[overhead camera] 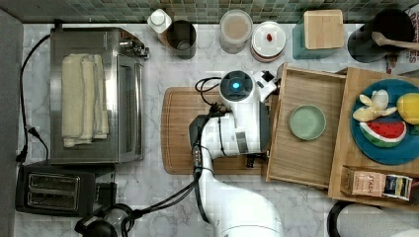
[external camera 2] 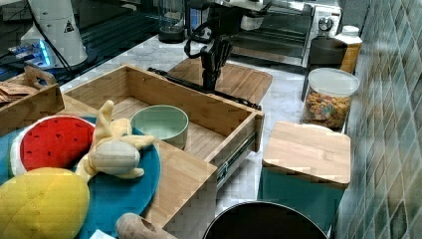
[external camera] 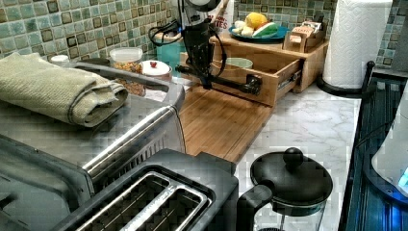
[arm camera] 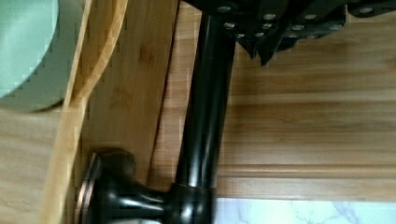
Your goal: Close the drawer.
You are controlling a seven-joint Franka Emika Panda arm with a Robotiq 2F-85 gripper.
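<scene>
The fingers (external camera: pixel 206 83) are sitting at the dark metal handle bar (external camera: pixel 231 83); they are not gripping it. The light-wood drawer (overhead camera: pixel 301 89) is standing pulled out over the cutting board (overhead camera: pixel 180 106), holding a round green bowl (overhead camera: pixel 307 122).

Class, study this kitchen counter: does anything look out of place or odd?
The drawer stands pulled open over the counter, a green bowl on its floor. The gripper is at its dark handle bar. Nothing looks spilled or damaged.
</scene>
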